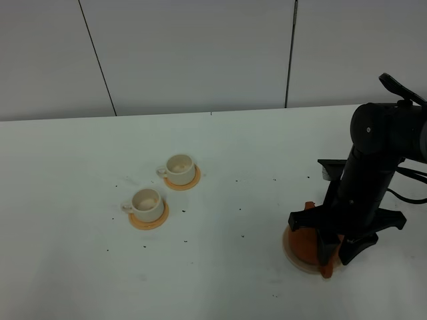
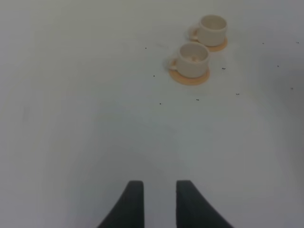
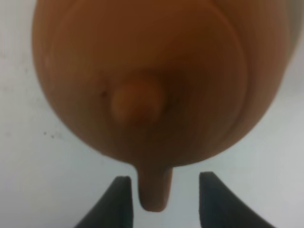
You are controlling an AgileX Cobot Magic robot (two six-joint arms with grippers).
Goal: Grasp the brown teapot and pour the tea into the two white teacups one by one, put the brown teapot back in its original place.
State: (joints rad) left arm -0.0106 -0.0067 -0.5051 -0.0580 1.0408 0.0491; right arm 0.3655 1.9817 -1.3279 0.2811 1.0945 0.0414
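Down on the pale tan coaster (image 1: 292, 259), toward the right front of the counter (image 1: 253, 153): the brown teapot (image 1: 303, 241), upright, lid on. Looks set back in its original place, though largely hidden under the arm in the high view. Straddling its narrow handle: the right hand (image 3: 164, 181), fingers apart, a clear gap on each side, gripping nothing.

Well apart to the left: the 2 white teacups, front teacup (image 1: 147, 202) and rear teacup (image 1: 180, 168), each on a small orange coaster (image 1: 157, 220). Pale inside by the look; cannot tell whether holding tea. Scattered about: dark specks on the counter. Facing the cups from well back, over bare counter: the left hand (image 2: 159, 190), fingers slightly parted, holding nothing.

Risks from here, by judgement:
- Catching the handle with 1 finger while lifting away, if drawn off at a slant rather than straight up, and so dragging or tipping the pot off the coaster.
- Knocking the lid loose for the same reason.
- Sloshing any liquid left inside out through the spout.
- Brushing the cups only if swinging low to the left.
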